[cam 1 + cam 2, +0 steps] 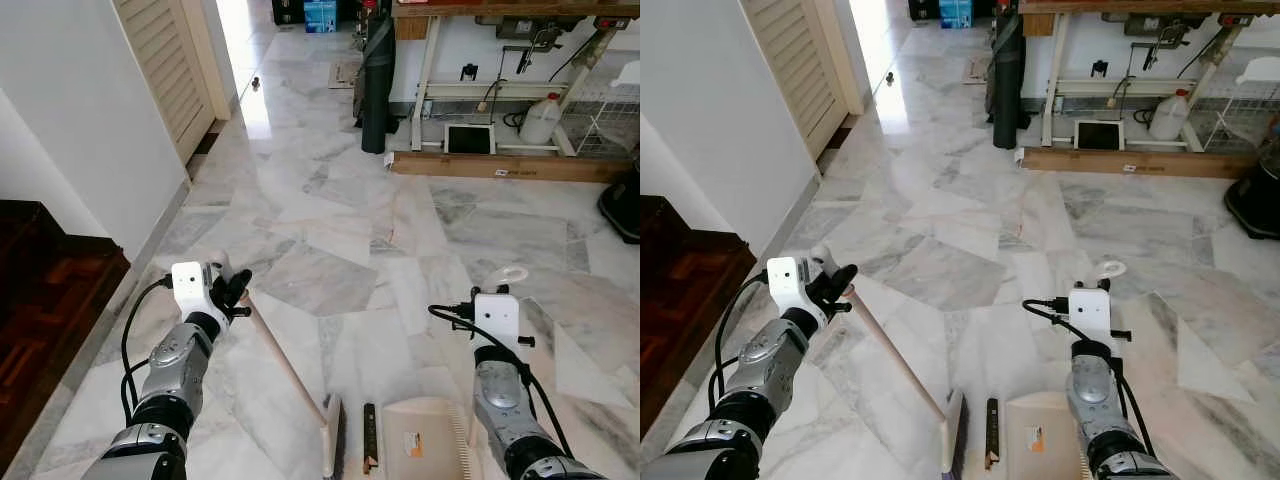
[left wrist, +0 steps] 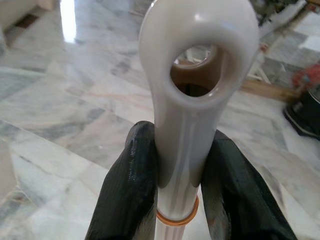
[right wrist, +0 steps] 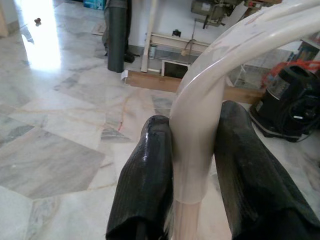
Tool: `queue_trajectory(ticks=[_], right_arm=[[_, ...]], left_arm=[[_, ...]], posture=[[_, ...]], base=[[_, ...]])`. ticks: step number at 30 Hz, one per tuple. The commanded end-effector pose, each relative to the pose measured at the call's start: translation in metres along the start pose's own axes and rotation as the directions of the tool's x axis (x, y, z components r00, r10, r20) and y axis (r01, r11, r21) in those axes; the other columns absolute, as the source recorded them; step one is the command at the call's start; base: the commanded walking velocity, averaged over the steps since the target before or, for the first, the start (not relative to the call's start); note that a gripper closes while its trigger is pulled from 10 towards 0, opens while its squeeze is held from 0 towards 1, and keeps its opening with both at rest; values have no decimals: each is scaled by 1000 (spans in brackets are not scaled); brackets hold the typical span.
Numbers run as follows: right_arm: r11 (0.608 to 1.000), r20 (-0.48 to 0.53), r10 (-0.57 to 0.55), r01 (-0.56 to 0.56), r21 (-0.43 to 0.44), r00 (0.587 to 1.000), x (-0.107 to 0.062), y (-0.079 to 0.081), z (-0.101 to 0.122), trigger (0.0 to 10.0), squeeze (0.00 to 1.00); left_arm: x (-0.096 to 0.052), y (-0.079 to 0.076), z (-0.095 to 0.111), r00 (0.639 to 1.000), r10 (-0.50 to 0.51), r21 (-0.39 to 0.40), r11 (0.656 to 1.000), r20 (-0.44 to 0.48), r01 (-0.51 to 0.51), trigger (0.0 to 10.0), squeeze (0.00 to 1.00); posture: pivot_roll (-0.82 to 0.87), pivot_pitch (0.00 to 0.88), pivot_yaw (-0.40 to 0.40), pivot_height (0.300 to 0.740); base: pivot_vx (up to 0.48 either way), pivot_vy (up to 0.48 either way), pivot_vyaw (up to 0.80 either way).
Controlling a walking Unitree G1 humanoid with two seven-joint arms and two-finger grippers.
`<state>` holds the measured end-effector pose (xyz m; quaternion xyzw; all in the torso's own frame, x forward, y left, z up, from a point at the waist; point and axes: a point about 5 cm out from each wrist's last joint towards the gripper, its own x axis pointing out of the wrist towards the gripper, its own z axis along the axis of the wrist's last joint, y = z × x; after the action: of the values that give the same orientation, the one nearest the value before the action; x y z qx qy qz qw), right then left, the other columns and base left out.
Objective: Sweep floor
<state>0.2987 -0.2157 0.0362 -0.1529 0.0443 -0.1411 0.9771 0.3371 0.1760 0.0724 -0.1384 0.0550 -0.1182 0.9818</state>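
Nearest the head camera, at six o'clock in the left eye view, a beige dustpan (image 1: 425, 440) sits flat on the marble floor (image 1: 330, 230), with the broom head (image 1: 331, 437) just beside it at its nine o'clock and a thin dark strip (image 1: 369, 437) between the two. A pale broom handle (image 1: 285, 362) slants from the head up toward ten o'clock into the left gripper (image 1: 236, 291). Right gripper (image 1: 500, 290) holds at four o'clock of the frame, with the ringed top of the dustpan handle (image 1: 512, 274) poking above it. Toward twelve to two o'clock: a workbench frame (image 1: 430, 70), a rolled dark mat (image 1: 378, 80), a white jug (image 1: 541, 118), a wooden plank (image 1: 500, 166); louvred door (image 1: 165, 60) at eleven. Right eye view: same layout, the thin dark strip visible as debris on the floor. Left wrist view: both black fingers (image 2: 127, 190) press against the cream shaft just under its hanging loop, so the claw is clamped on the broom handle. Right wrist view: the fingers (image 3: 145, 175) close narrowly on the curved cream dustpan handle; a black vacuum (image 3: 287, 100) stands beyond. Judgement: tools are in hand and staged, sweeping stroke itself in progress or about to start. Next move calls for drawing the bristles across the floor toward the pan lip while the right arm keeps the pan flat and steady; the grip sits high on the shaft, so the head may twist.
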Motion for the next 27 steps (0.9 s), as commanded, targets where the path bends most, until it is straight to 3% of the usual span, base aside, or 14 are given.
queue_trajectory(ticks=[1,10,15,18,21,27], right_arm=[[999,-28,28,-28,-25,999,-7,6,-8,10000,0],[998,-58,54,-55,-15,997,-15,15,-15,10000,0],[998,-60,62,-63,-12,996,-14,17,-14,10000,0],[998,-58,61,-62,-13,996,-13,16,-13,10000,0],[998,-58,58,-58,-6,997,-12,16,-12,10000,0],[998,-54,69,-70,-1,996,-10,18,-9,10000,0]], left_arm=[[0,0,-4,998,-34,-6,999,-46,34,10000,0],[-2,2,-6,995,-65,-47,997,-79,61,10000,0],[-1,-6,-12,983,-144,-106,986,-114,132,10000,0],[-2,-5,-13,976,-172,-96,983,-136,159,10000,0],[-2,1,-9,983,-138,-109,986,-124,125,10000,0],[6,3,14,989,-149,-224,964,-7,143,10000,0]], posture=[[76,66,75,740],[83,60,82,740],[83,65,83,740],[81,68,81,740],[80,64,80,740],[85,54,77,740]], base=[[0,0,0],[0,0,0],[0,0,0],[0,0,0],[0,0,0],[0,0,0]])
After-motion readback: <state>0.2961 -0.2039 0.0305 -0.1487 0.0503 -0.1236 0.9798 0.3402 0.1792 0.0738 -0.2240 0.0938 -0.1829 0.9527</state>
